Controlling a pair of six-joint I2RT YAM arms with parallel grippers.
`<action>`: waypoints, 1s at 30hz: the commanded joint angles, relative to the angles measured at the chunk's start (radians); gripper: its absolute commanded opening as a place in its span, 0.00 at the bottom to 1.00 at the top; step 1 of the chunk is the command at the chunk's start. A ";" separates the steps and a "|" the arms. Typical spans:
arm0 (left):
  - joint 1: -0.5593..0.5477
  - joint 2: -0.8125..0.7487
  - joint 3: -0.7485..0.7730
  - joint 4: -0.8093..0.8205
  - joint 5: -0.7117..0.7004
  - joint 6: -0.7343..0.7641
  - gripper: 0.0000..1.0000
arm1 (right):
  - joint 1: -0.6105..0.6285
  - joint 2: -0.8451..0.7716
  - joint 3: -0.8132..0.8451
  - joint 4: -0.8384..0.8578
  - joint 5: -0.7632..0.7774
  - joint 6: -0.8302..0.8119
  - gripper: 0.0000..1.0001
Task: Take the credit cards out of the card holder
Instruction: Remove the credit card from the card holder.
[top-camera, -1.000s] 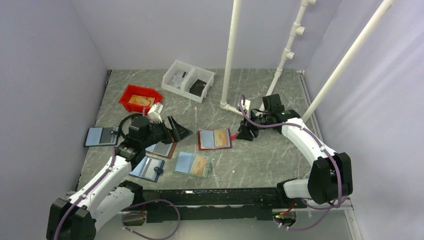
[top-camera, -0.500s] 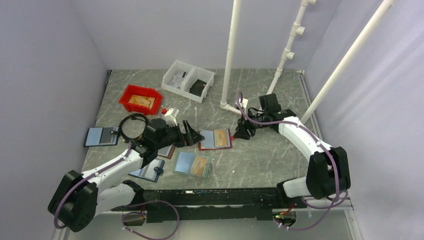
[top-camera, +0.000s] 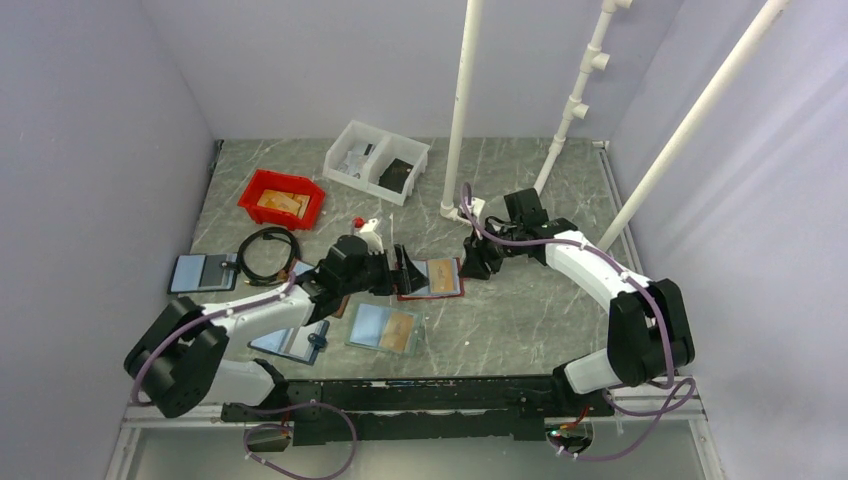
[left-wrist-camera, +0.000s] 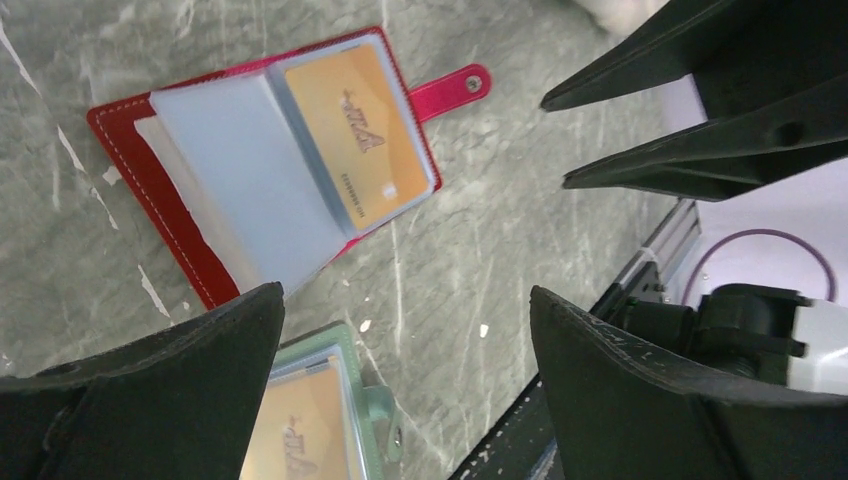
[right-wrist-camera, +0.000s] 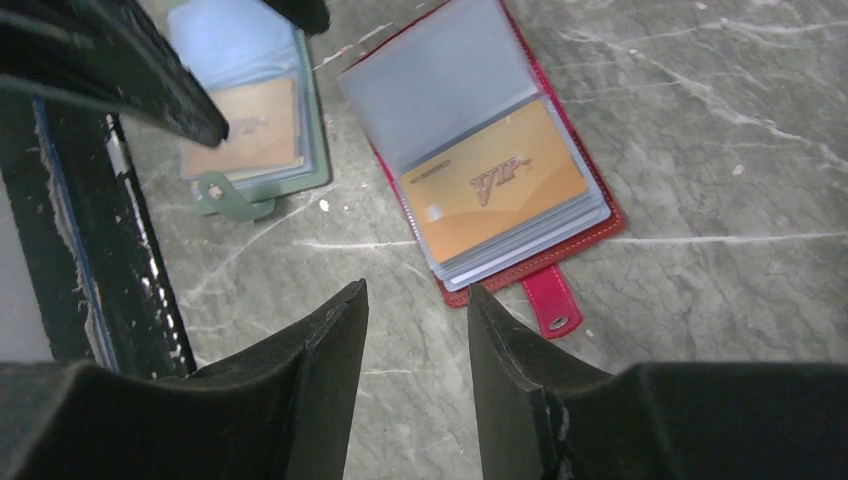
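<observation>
The card holder (top-camera: 432, 292) lies open on the marble table, red-edged, with a pink-red tab (left-wrist-camera: 450, 88) on its right side. An orange credit card (left-wrist-camera: 360, 135) (right-wrist-camera: 495, 180) sits in its top sleeve beside a pale blue-grey leaf (left-wrist-camera: 240, 170). More card edges are stacked under the orange one. My left gripper (top-camera: 405, 270) (left-wrist-camera: 405, 300) hovers wide open over the holder's left near corner. My right gripper (top-camera: 478, 262) (right-wrist-camera: 418, 290) stands just off the tab (right-wrist-camera: 545, 300), jaws partly apart with only table between them.
A teal holder (top-camera: 388, 328) (right-wrist-camera: 255, 120) with an orange card lies just in front. Brown (top-camera: 325, 300) and blue (top-camera: 203, 272) holders lie to the left. A red bin (top-camera: 283, 197), a white bin (top-camera: 376, 162) and a white pipe (top-camera: 460, 110) stand behind.
My left arm has swung right from the brown holder to the red holder's left edge. My right gripper has slid left toward the tab. Neither has changed its opening.
</observation>
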 joint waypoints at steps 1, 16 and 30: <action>-0.037 0.074 0.054 0.057 -0.060 -0.012 0.97 | 0.005 0.019 -0.013 0.122 0.051 0.114 0.43; -0.099 0.327 0.285 -0.122 -0.188 -0.008 0.79 | 0.052 0.151 0.020 0.201 0.262 0.347 0.00; -0.190 0.434 0.435 -0.344 -0.422 -0.074 0.75 | 0.100 0.192 0.019 0.266 0.445 0.463 0.00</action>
